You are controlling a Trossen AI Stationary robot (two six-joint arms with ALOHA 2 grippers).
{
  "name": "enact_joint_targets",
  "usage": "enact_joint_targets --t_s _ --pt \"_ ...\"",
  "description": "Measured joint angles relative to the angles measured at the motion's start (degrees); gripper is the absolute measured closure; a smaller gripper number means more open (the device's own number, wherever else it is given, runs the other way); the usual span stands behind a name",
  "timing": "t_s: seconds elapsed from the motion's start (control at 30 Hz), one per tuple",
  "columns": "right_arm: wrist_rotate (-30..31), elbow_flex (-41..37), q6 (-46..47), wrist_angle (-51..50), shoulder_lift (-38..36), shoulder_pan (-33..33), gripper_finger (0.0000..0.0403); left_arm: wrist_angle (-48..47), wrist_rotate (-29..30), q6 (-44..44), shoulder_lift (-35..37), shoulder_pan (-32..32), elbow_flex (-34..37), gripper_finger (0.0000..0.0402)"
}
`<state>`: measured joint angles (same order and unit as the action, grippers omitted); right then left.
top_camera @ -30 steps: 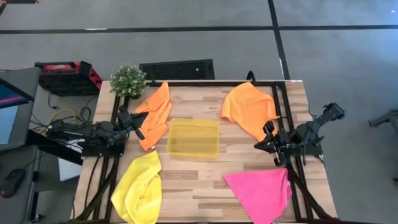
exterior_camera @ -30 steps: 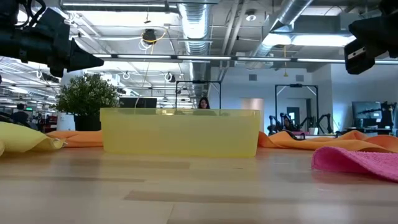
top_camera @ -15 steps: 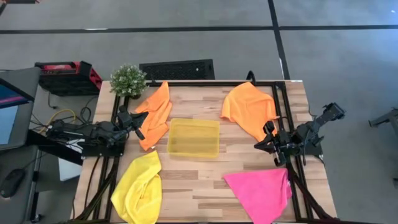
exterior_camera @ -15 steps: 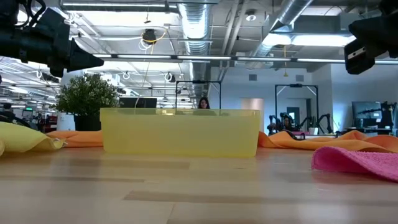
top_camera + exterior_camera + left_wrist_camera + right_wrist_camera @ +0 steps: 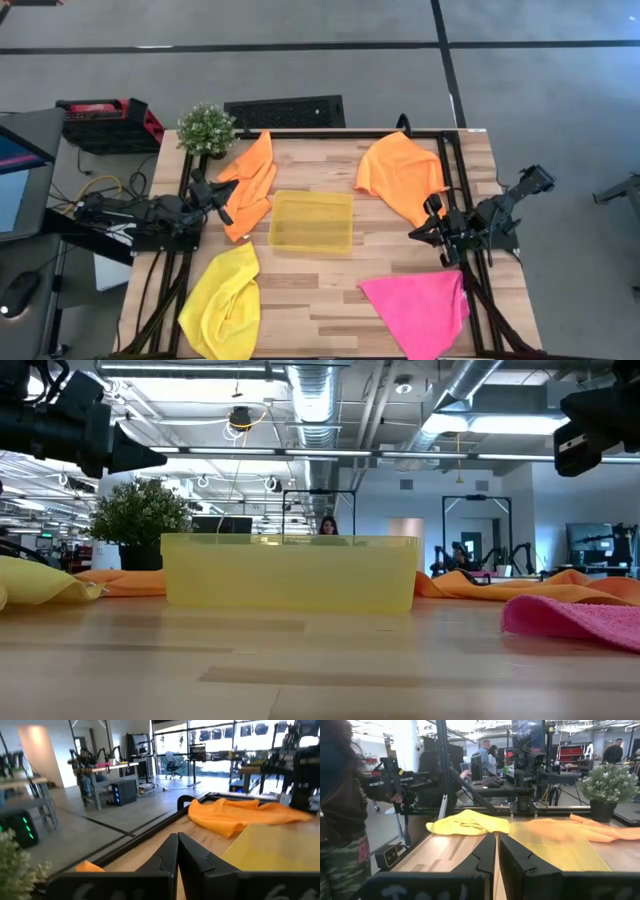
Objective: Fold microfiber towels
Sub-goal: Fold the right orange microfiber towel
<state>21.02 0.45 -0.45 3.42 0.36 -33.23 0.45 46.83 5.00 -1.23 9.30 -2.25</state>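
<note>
**Both arms parked, 4 towels unfolded**

Nothing on the table has moved since 1 second ago; the left arm in the low view has not shifted either. Around the yellow tray point(image 5: 311, 221) lie 4 towels: an orange towel point(image 5: 250, 183) to its upper left, a second orange towel point(image 5: 400, 172) to its upper right, the yellow towel point(image 5: 222, 300) lower left, the pink towel point(image 5: 420, 308) lower right. The left gripper point(image 5: 222, 203) sits beside the tray's left, fingers pressed together, holding nothing; the right gripper point(image 5: 428, 226), slightly open and empty, is on the tray's right. To start well, probably open wide, pinch 1 corner of the nearest towel and drag it flat before folding.
</note>
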Motion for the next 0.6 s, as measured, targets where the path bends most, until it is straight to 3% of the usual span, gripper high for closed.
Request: enact_joint_targets --t_s 0.23,0.47,0.6 --pt "0.11 -0.01 0.00 0.39 0.01 0.03 0.0358 0.40 0.00 2.90 -0.01 0.00 -3.12 0.0401" --pt "1.85 -0.02 -0.41 11.29 0.00 1.60 0.0358 0.57 0.12 8.63 -1.19 -0.01 -7.33 0.0401" --pt "2.25 0.15 -8.23 17.47 -0.02 3.74 0.0362 0.57 1.13 7.91 -5.61 -0.02 -10.78 0.0401"
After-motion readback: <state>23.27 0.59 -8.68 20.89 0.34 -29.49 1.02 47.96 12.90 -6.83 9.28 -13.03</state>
